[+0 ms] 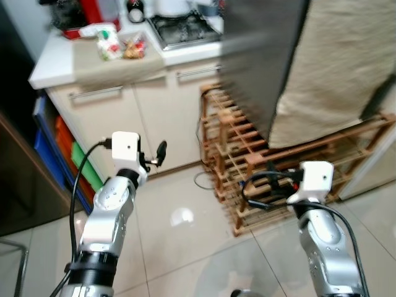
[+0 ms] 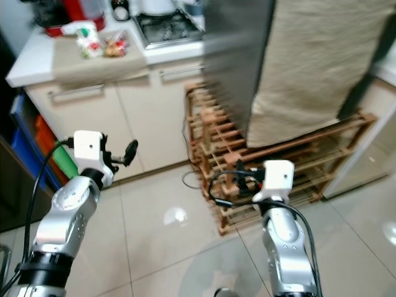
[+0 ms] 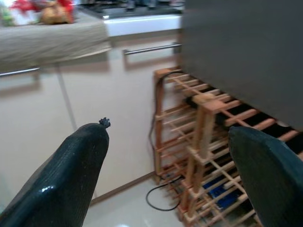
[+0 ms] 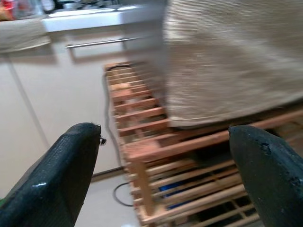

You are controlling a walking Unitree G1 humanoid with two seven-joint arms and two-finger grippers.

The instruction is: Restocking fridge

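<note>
Left gripper: the left gripper [image 1: 159, 154] is raised at about 9 o'clock from the middle of the head view, over the pale tiled floor [image 1: 185, 247]. Its fingers [image 3: 71, 175] stand wide apart with nothing between them, pointing toward the cabinet fronts.
Right gripper: the right gripper [image 2: 232, 182] sits at about 4 o'clock, low before the wooden rack [image 1: 247, 161]. Its fingers [image 4: 61, 175] are spread wide and hold nothing; they point at the rack.
Cable: a dark cable [image 1: 204, 179] lies looped on the floor at the rack's near corner.
Wooden rack: slatted shelves, standing on the floor at about 3 o'clock, its long axis running from the cabinets out toward 4 o'clock.
Fridge: the grey fridge [image 1: 260, 55] stands upright on top of the rack at about 1 o'clock, long axis vertical, its dark side facing the robot. A beige cloth [image 1: 334, 68] hangs over its right part, down to the rack's top.
Cabinets: cream cabinets [image 1: 124, 117] with bar handles run from 10 to 12 o'clock behind the rack.
Counter: the white counter [image 1: 55, 62] above them carries a beige mat [image 1: 111, 62] with packaged food items [image 1: 120, 44] at about 11 o'clock; too blurred to tell what they are.
Stove: a gas stove [image 1: 182, 28] lies at 12 o'clock, just beside the fridge.
Bins: blue, orange and green bins [image 1: 68, 154] stand at 9 o'clock beside the cabinets.
</note>
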